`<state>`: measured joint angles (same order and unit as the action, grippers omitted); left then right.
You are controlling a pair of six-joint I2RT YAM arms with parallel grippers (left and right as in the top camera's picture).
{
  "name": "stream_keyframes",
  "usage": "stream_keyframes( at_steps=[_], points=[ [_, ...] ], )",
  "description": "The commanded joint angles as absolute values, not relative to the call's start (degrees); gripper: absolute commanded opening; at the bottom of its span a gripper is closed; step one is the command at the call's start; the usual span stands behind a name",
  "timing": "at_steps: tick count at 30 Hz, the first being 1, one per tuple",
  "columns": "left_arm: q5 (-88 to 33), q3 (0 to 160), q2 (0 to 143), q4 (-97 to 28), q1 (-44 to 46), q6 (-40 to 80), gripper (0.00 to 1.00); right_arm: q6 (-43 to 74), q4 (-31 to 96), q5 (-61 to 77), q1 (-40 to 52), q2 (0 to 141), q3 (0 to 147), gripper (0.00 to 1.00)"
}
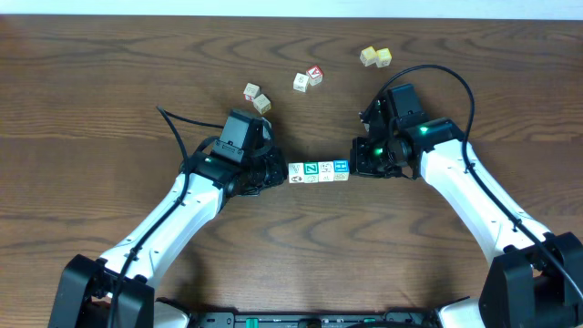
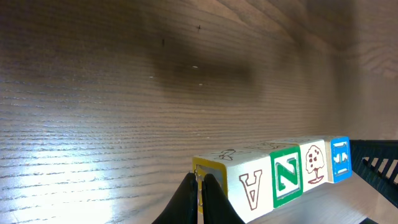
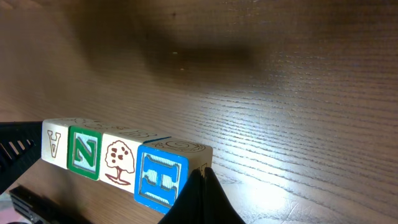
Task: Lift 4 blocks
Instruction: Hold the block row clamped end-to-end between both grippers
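Note that the row of four small pale wooden alphabet blocks [image 1: 319,171] is held in the air above the middle of the brown wooden table [image 1: 109,73], pressed end to end between the closed left fingers [image 2: 184,205] and the closed right fingers [image 3: 200,199], so that squeeze alone holds all four up together.

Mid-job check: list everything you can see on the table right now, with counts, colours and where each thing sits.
blocks in a row: four, pale wood with brown A, green N, brown tree and blue H faces; in the air above table centre, end to end.
pale cubes: two, pale wood; close together, beyond the left arm.
red-letter cube: one, pale with red letter; far centre.
plain cube: one, pale; right beside the red-letter cube.
yellowish cubes: two; far side, right of centre.
table: one, dark brown wood.
left gripper: one, black, shut; at the row's A end.
right gripper: one, black, shut; at the blue H end.
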<state>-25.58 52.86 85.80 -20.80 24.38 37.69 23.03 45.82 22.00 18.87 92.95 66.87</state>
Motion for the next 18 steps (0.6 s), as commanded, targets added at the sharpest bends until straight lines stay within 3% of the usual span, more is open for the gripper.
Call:
stream_keyframes(
  at_steps=[1, 18],
  points=[
    [-34.5, 55.4, 84.9, -19.5, 25.8, 38.7, 0.07, 23.6, 45.0, 32.8, 20.7, 92.9, 67.1, 0.01],
    [-34.5, 55.4, 84.9, -19.4, 25.8, 38.7, 0.07, 23.6, 44.4, 32.8, 20.7, 92.9, 67.1, 0.01]
  ],
)
